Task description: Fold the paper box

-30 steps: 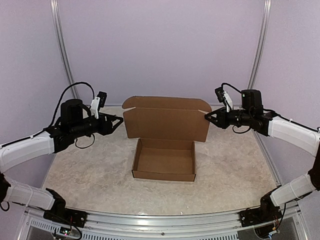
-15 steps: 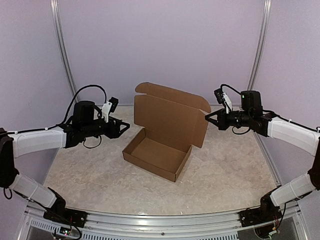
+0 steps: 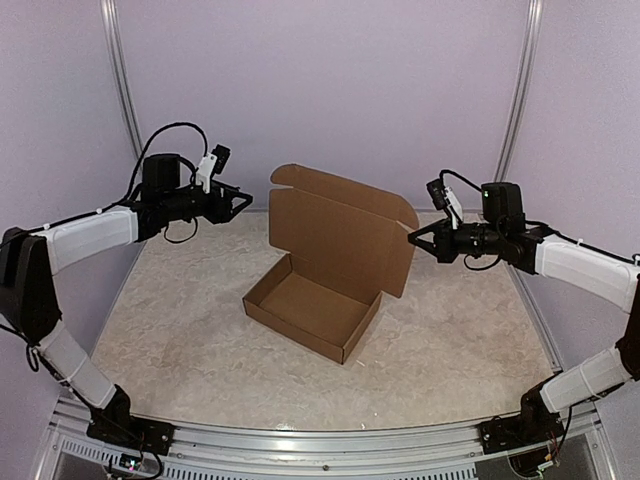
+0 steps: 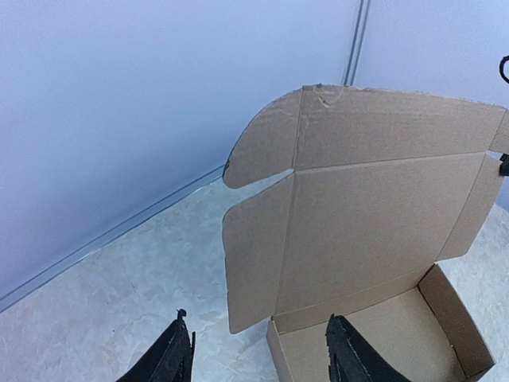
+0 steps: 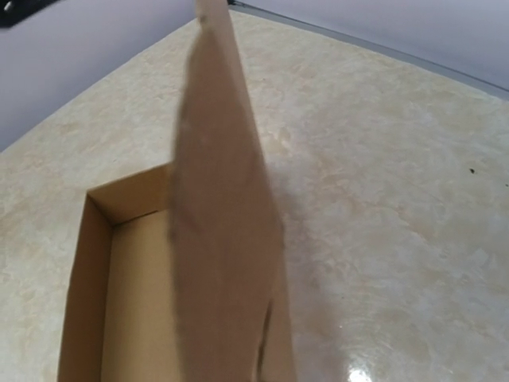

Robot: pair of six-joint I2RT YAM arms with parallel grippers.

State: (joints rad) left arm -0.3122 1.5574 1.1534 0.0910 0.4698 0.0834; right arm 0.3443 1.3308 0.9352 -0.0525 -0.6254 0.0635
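Marbled tabletop (image 3: 450,330) beneath paper box (image 3: 312,310), long axis far-left to near-right, lid (image 3: 340,240) upright.

The paper box (image 3: 315,310) sits open, lid (image 3: 340,240) upright.

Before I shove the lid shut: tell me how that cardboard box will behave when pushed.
Probably light: the box is thin, empty cardboard, so a push would likely slide it across the smooth table rather than fold it. The upright lid looks creased at its base, so it should hinge there, and its side flaps may flop.
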